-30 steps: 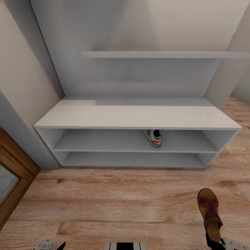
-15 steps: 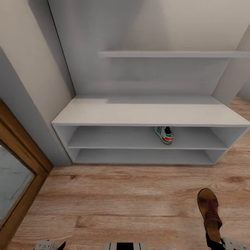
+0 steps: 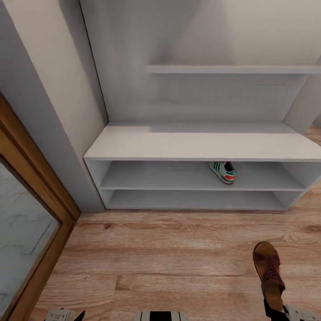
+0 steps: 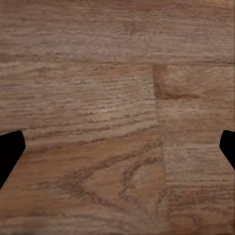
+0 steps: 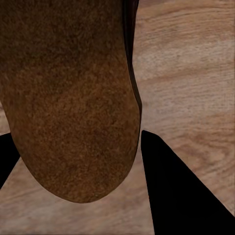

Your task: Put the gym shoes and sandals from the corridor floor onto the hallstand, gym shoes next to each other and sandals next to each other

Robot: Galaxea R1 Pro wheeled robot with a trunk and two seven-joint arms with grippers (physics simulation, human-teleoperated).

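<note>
The white hallstand [image 3: 200, 147] stands against the wall ahead, with two open shelf levels. One gym shoe [image 3: 223, 172], white with green stripes and an orange heel, rests on its upper shelf right of the middle. My right gripper [image 3: 273, 308] is shut on a dark-brown sandal [image 3: 267, 269], held above the corridor floor [image 3: 169, 249] at the lower right. In the right wrist view the sandal [image 5: 73, 98] sits between the black fingers [image 5: 181, 196]. My left gripper [image 4: 117, 147] is open over bare planks, its fingertips [image 4: 10, 152] wide apart.
A wood-framed glazed door [image 3: 31, 223] stands at the left, beside a grey wall corner [image 3: 67, 147]. A thin floating wall shelf [image 3: 232, 69] hangs above the hallstand. Plank floor lies between me and the hallstand.
The whole head view has swung left: the hallstand and shoe sit further right in the picture and more of the door shows. The sandal stays in my right gripper.
</note>
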